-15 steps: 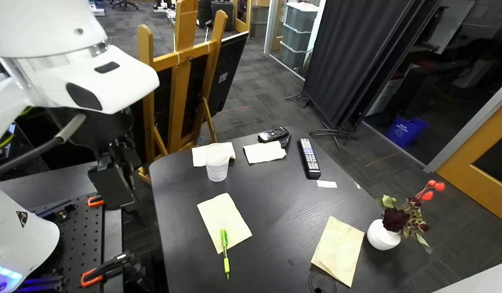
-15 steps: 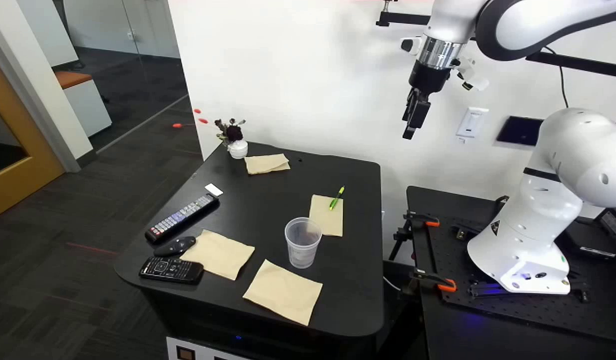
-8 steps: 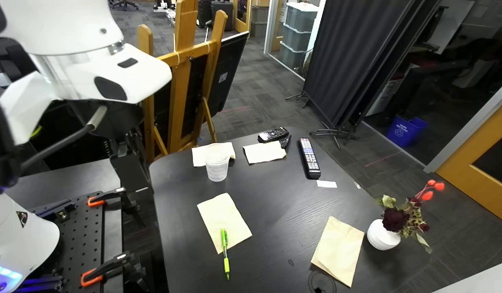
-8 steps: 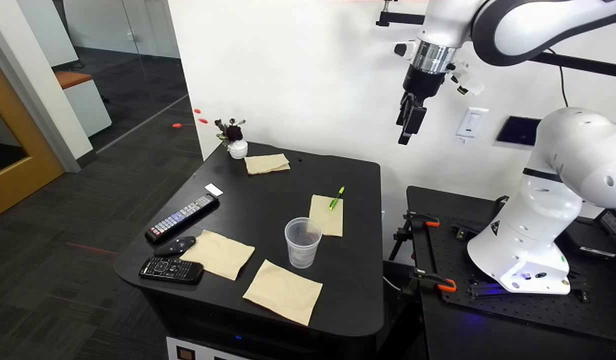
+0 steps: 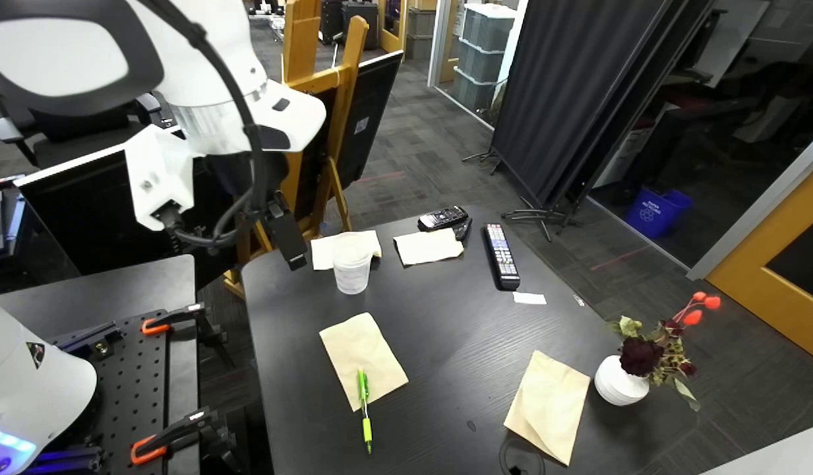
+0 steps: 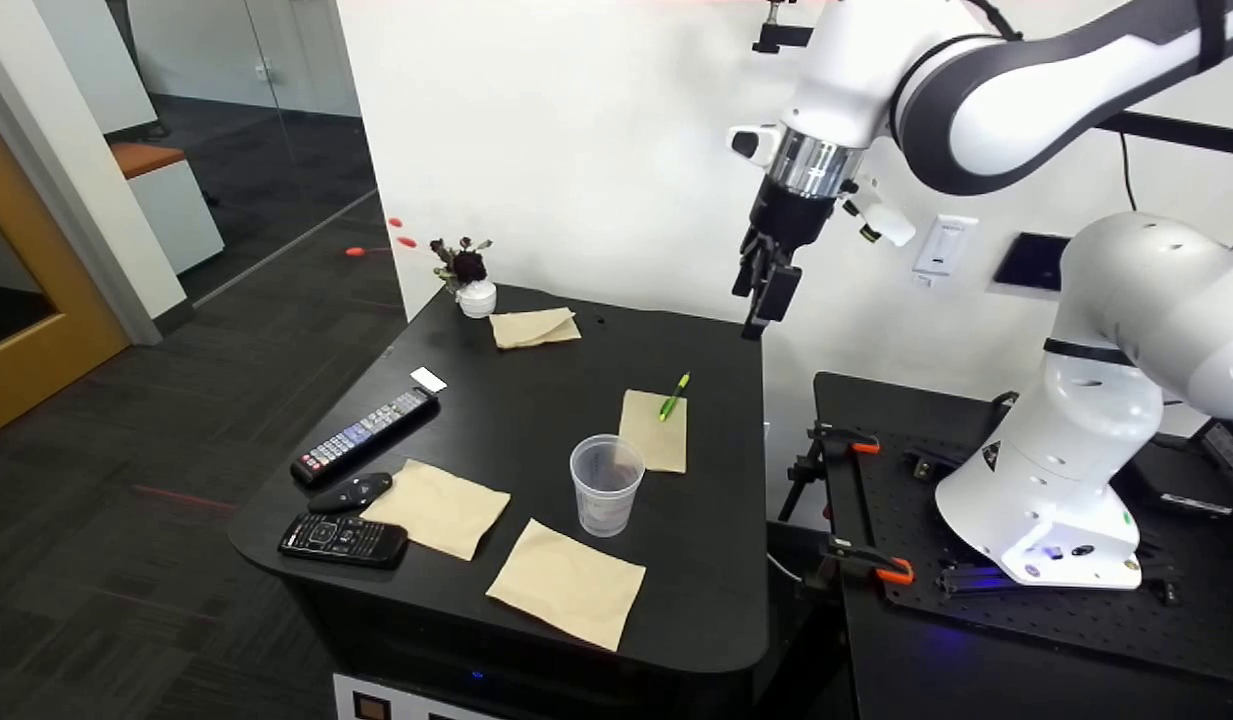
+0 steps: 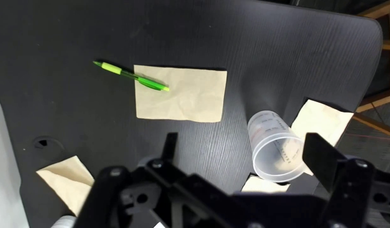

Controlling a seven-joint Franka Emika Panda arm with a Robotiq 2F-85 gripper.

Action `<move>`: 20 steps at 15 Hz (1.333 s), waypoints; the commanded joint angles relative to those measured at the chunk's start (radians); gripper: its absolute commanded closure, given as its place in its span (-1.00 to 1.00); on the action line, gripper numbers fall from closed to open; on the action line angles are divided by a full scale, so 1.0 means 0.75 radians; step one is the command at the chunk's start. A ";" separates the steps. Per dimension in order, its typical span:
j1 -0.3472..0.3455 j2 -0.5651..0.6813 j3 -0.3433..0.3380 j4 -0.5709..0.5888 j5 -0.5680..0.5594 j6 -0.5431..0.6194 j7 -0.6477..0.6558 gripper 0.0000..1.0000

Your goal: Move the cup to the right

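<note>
Spread and empty, the claw point(image 7: 241, 145) hangs high; right of its middle in the wrist view, the cup point(image 7: 275, 145) stands upright on the worktop point(image 7: 308, 57). An off-centre descent could clip and topple it (probably light plastic).

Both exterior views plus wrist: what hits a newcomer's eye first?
Probably the big white arm at the upper right of an exterior view, its black gripper open and empty. Next, the bright green pen, lying partly on a tan napkin in the wrist view. Then the translucent cup, upright on the dark table, and the white vase with red flowers near a table corner.
</note>
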 commanded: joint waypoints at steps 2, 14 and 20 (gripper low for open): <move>0.029 0.258 0.084 0.059 0.038 0.205 0.080 -1.00; 0.000 0.742 0.240 0.260 -0.148 0.495 0.555 -1.00; 0.034 0.895 0.190 0.370 -0.381 0.502 0.855 -1.00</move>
